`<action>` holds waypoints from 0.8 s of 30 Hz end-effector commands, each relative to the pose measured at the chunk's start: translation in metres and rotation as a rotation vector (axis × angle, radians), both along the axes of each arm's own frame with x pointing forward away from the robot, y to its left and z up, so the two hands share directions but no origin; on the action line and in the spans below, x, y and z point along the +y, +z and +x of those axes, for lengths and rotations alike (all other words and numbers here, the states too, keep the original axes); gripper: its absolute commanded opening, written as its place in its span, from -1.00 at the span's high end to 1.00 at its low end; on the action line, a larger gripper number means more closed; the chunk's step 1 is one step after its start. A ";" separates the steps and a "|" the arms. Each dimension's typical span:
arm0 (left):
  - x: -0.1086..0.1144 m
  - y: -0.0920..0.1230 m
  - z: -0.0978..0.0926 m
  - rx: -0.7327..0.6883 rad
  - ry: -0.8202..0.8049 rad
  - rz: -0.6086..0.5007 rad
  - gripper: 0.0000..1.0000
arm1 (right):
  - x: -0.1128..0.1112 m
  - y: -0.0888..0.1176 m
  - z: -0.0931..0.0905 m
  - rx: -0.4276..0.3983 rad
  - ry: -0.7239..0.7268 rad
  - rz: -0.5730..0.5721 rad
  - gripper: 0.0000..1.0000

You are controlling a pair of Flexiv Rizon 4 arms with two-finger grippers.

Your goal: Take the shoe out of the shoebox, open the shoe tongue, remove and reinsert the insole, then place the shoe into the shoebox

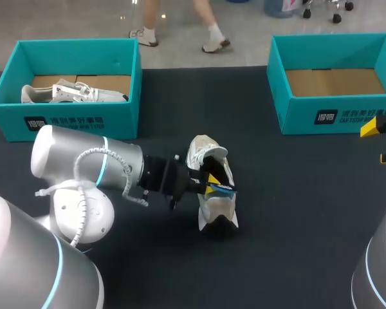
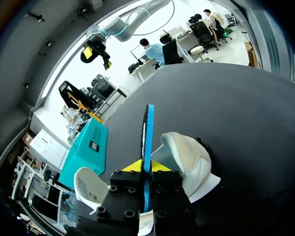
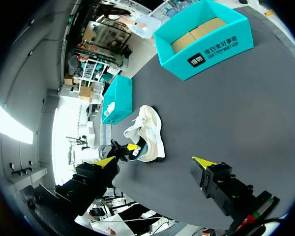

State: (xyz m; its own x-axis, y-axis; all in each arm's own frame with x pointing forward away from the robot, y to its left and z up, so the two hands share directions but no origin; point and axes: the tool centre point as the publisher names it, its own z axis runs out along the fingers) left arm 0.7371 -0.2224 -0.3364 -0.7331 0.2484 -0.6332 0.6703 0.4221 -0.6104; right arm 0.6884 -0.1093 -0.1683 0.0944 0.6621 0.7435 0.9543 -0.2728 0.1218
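Shoe, white, lies on the dark table near the middle, between the two boxes and outside both, with its length running away from me. At its mouth is the left gripper. The yellow tips are pressed from both sides onto a blue insole. The insole stands on its thin edge and rises ahead of the fingers, above the shoe's opening. Whether its lower end sits inside the shoe I cannot tell. The left arm comes in from the left side. Its forearm lies low and nearly level over the table, and the wrist points to the right, toward the shoe.

The right gripper hangs at the table's right edge, just in front of the right shoebox. Its fingers stand wide apart with nothing between them. It is well apart from the shoe.

By count there are two arms, one insole, two teal shoeboxes and two white shoes. The right shoebox shows its brown cardboard floor. The left shoebox stands at the table's far left and holds the second shoe, which lies on its side.
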 end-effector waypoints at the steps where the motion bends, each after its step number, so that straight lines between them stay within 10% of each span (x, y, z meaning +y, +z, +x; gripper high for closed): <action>1: -0.006 -0.007 0.005 -0.002 0.004 0.008 1.00 | 0.001 0.000 -0.001 0.001 -0.003 -0.002 -1.00; 15: -0.003 -0.019 0.021 0.006 0.033 0.027 1.00 | 0.001 0.000 -0.001 0.001 -0.003 -0.002 -1.00; 19: -0.001 -0.015 0.015 0.009 0.034 0.024 0.14 | 0.001 0.000 -0.001 0.001 -0.003 -0.002 -1.00; 24: 0.002 -0.005 0.006 -0.012 0.029 0.013 0.22 | 0.001 0.000 -0.001 0.001 -0.003 -0.002 -1.00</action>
